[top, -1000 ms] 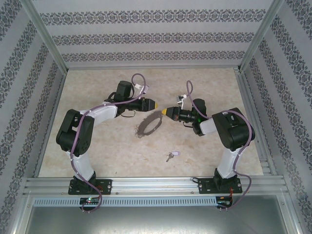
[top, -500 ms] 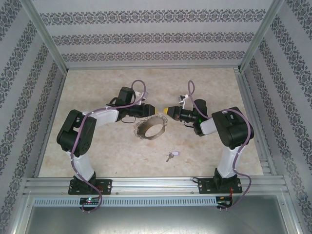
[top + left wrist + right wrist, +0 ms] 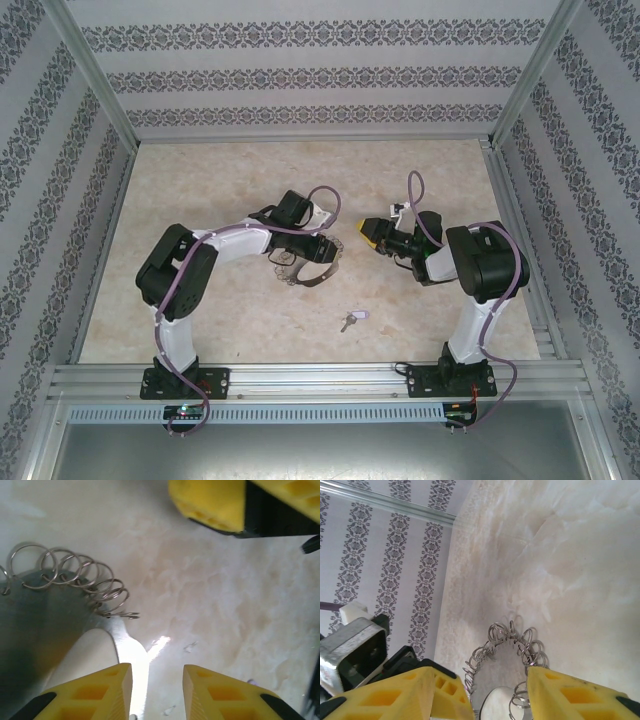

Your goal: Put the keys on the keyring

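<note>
The keyring (image 3: 303, 268) lies mid-table, a grey hoop fringed with silvery split rings. My left gripper (image 3: 326, 251) is right above its far rim. In the left wrist view the keyring's (image 3: 30, 615) shiny band runs into the gap beside the left one of my fingers (image 3: 117, 690); the left gripper (image 3: 157, 692) stands partly open with the band showing between its jaws. My right gripper (image 3: 368, 232) is open, just right of the ring and apart from it. The right wrist view shows the keyring (image 3: 512, 662) ahead of the open right gripper (image 3: 480, 700). The key (image 3: 350, 320) with its pale tag lies nearer the front.
Patterned walls and metal frame posts (image 3: 100, 100) enclose the beige marble table (image 3: 220, 180). The aluminium rail (image 3: 320, 378) with both arm bases runs along the front edge. In the left wrist view the right arm's yellow finger (image 3: 215, 500) is close ahead.
My right gripper opened and drew back to the right of the ring. My left gripper moved down and toward the front edge onto the ring's rim, its jaws narrowing. The key has not moved.
</note>
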`<action>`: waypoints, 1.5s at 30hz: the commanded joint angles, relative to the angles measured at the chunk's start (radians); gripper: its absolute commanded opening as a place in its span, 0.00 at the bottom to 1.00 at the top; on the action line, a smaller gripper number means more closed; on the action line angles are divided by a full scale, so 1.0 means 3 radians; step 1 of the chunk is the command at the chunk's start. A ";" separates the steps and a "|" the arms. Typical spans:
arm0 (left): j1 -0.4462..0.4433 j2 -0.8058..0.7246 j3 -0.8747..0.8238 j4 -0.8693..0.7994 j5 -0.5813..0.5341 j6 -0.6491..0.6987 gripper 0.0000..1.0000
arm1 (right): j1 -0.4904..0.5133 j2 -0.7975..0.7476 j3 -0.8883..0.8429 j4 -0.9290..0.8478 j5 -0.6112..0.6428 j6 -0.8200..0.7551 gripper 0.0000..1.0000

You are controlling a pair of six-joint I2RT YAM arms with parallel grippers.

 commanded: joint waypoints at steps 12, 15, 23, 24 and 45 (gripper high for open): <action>-0.0023 0.0073 0.0186 -0.0020 -0.0317 0.0194 0.33 | 0.0118 -0.0246 -0.0276 -0.0152 -0.0152 -0.0048 0.52; 0.0023 0.0013 0.0133 0.0068 -0.0406 0.0127 0.33 | 0.0255 -0.0198 -0.0243 -0.0192 -0.0135 -0.0050 0.52; 0.0186 -0.0219 -0.0026 0.0163 -0.0542 0.0071 0.35 | 0.0517 0.0062 -0.0019 -0.0217 -0.0056 0.0011 0.52; 0.0201 -0.0245 -0.0048 0.0172 -0.0543 0.0076 0.35 | 0.0530 0.0078 -0.0001 -0.0229 -0.0050 0.0021 0.52; 0.0341 -0.0554 -0.0345 0.0390 -0.0389 0.0107 0.36 | 0.0614 0.0343 0.0591 -0.0672 0.0099 -0.0022 0.50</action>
